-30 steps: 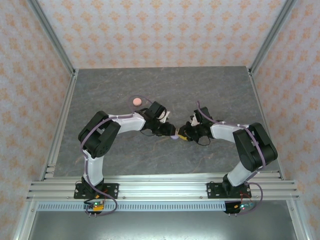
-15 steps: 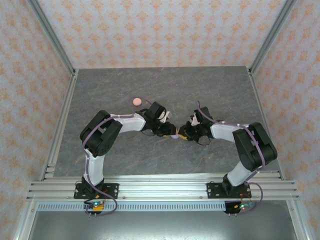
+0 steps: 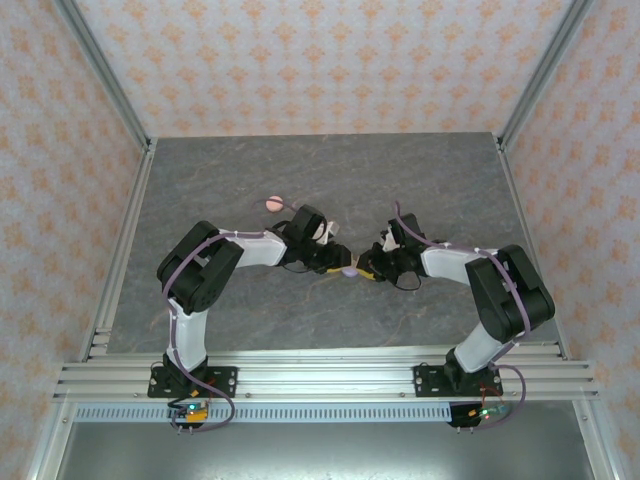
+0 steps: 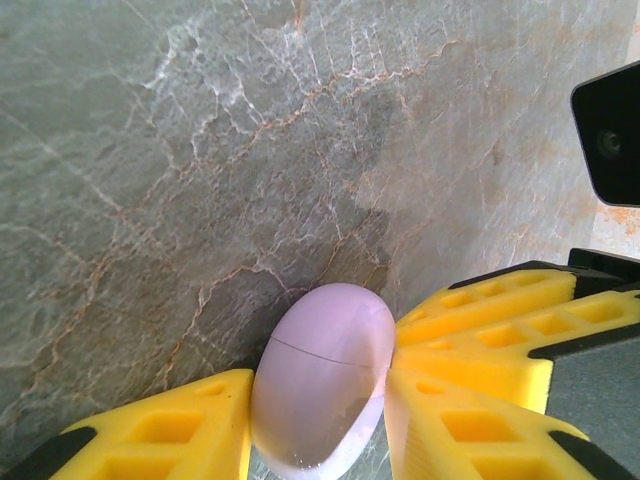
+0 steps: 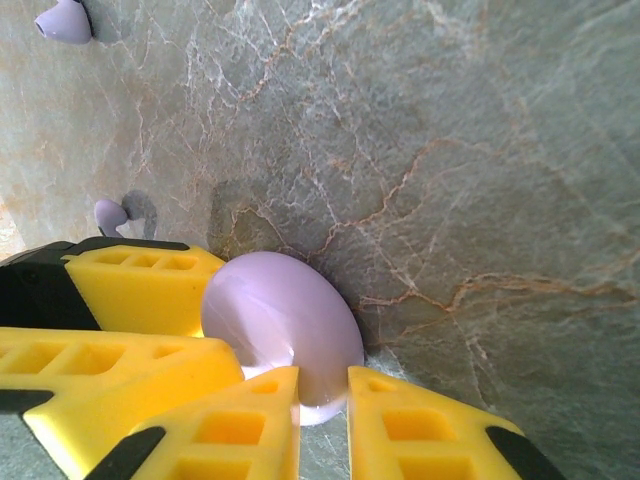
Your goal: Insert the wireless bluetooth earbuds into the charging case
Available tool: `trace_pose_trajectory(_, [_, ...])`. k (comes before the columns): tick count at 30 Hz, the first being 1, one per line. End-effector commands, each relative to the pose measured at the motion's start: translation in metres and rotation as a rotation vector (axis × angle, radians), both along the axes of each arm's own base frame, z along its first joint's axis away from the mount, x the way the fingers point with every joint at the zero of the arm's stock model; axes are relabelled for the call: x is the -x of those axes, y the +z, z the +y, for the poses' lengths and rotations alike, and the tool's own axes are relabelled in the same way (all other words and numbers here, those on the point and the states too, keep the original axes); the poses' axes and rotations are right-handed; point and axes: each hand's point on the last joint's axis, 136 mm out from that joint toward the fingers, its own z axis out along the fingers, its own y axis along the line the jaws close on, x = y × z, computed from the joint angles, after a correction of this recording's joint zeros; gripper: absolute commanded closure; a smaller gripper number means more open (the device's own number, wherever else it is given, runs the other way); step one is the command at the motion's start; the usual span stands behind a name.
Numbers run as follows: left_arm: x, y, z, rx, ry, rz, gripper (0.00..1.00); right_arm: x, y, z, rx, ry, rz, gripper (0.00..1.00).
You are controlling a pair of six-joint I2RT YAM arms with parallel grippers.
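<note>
Your left gripper (image 4: 318, 420) clamps the lilac egg-shaped plastic case (image 4: 322, 365) by its sides. Your right gripper (image 5: 322, 418), nearly closed, pinches its edge. A tiny lilac earbud (image 5: 110, 213) lies near it on the grey marbled tabletop (image 5: 450, 150).

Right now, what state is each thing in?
Lilac case: closed, gripped by both tools.
Left tool: shut on the case.
Right tool: shut on the case.
Lilac earbuds: loose on the table, outside the case.
Pink case: free on the table.

The closed, egg-shaped lilac case (image 4: 325, 350) sits mid-table, clamped in the left hand (image 4: 318, 398). One lilac bud (image 5: 108, 213) lies near it, a second bud (image 5: 65, 20) farther off. A pink case (image 3: 273, 204) lies nearer the far edge.
</note>
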Motion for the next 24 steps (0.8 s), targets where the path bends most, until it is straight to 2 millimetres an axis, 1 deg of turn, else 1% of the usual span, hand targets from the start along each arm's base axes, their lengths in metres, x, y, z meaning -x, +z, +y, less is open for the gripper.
trace_pose_trajectory(1, [0.005, 0.006, -0.023, 0.085, -0.055, -0.045, 0.63, -0.004, 0.006, 0.004, -0.006, 0.001, -0.030, 0.82])
trace_pose_trajectory(7, [0.006, 0.008, -0.024, 0.094, -0.070, -0.040, 0.64, -0.007, 0.010, 0.005, -0.016, -0.005, -0.041, 0.81])
trace_pose_trajectory(10, [0.007, 0.006, -0.023, 0.086, -0.073, -0.038, 0.68, -0.006, 0.010, 0.005, -0.018, -0.004, -0.040, 0.82])
trace_pose_trajectory(16, [0.008, 0.007, -0.026, 0.101, -0.078, -0.037, 0.68, -0.007, 0.013, 0.007, -0.028, 0.000, -0.046, 0.82])
trace_pose_trajectory(19, [0.008, 0.010, -0.027, 0.120, -0.076, -0.038, 0.74, -0.007, 0.014, 0.007, -0.028, 0.000, -0.048, 0.82])
trace_pose_trajectory(22, [0.006, 0.010, -0.027, 0.115, -0.068, -0.041, 0.83, -0.007, 0.015, 0.006, -0.025, 0.001, -0.052, 0.82])
trace_pose_trajectory(24, [0.005, 0.010, -0.024, 0.101, -0.055, -0.049, 0.84, -0.008, 0.018, 0.006, -0.025, -0.002, -0.059, 0.81])
